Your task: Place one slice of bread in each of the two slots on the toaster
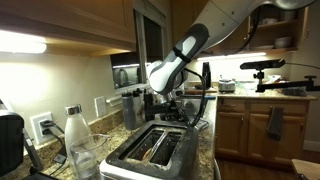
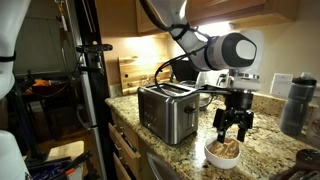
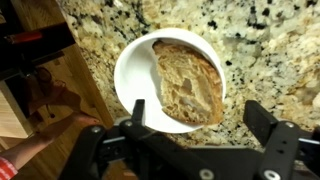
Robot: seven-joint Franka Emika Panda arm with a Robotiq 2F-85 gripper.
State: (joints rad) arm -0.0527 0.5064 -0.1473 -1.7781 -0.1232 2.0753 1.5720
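The shiny steel toaster (image 1: pixel 128 158) (image 2: pixel 168 114) stands on the speckled granite counter. Its two slots (image 1: pixel 156 148) run along its top; something brownish shows in them, too dim to tell what. A tan-brown slice of bread (image 3: pixel 187 80) lies in a white bowl (image 3: pixel 133 75) on the counter beside the toaster, also seen in an exterior view (image 2: pixel 225 150). My gripper (image 3: pixel 200 125) (image 2: pixel 232 128) (image 1: pixel 168 112) hangs open and empty just above the bowl, its fingers either side of the slice, not touching it.
A glass bottle (image 1: pixel 73 130) and a glass (image 1: pixel 86 155) stand next to the toaster, with a black appliance (image 1: pixel 10 140) beyond. A dark bottle (image 2: pixel 296 104) stands past the bowl. The counter edge (image 3: pixel 85 75) runs close to the bowl. A black stand (image 2: pixel 90 80) rises nearby.
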